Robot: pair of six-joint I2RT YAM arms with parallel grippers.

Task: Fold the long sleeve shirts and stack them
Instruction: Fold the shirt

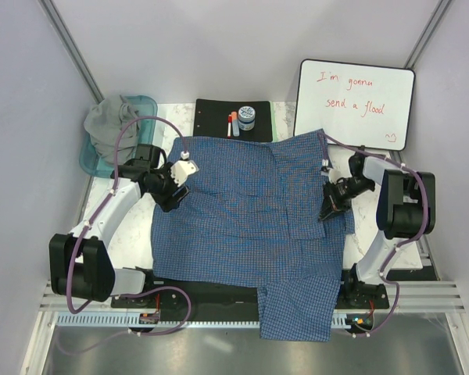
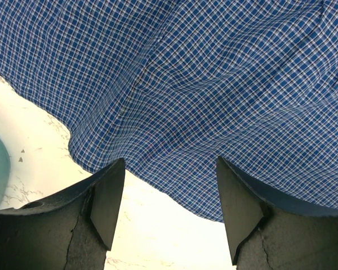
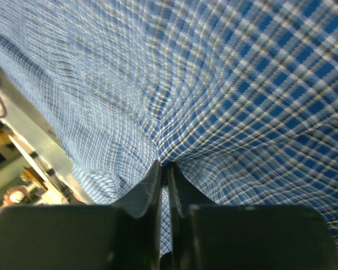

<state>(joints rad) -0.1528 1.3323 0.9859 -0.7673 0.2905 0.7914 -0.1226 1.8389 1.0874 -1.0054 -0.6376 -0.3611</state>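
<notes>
The blue-and-white checked shirt (image 1: 250,211) is lying spread over the middle of the desk (image 1: 133,234), with one part hanging over the near edge, while the grey shirt (image 1: 113,125) is sitting bunched in the teal tub (image 1: 148,105) at the far left corner. The right hand (image 1: 326,212) is pinching the checked cloth at the shirt's right edge; its wrist view is showing the fingers (image 3: 152,191) pressed together with fabric gathering into a pucker between them. The left hand (image 1: 174,187) is standing wide over the shirt's left edge, its fingers (image 2: 110,197) straddling the hem and gripping nothing. The likely trouble from here is uneven handling: with only one side held, any lift or fold is going to drag the cloth sideways and skew the fold line. The pinch also looks shallow, so the thin weave may be slipping free under tension, or the hand may be catching just the top layer and leaving what lies beneath behind. The overhanging part is adding weight at the near edge and could be pulling the shirt off the desk. On the whiteboard (image 1: 356,101) at the far right, red handwriting is reading roughly "I'm gonna send a flood"; the label on the small jar (image 1: 246,117) is too small to read.
</notes>
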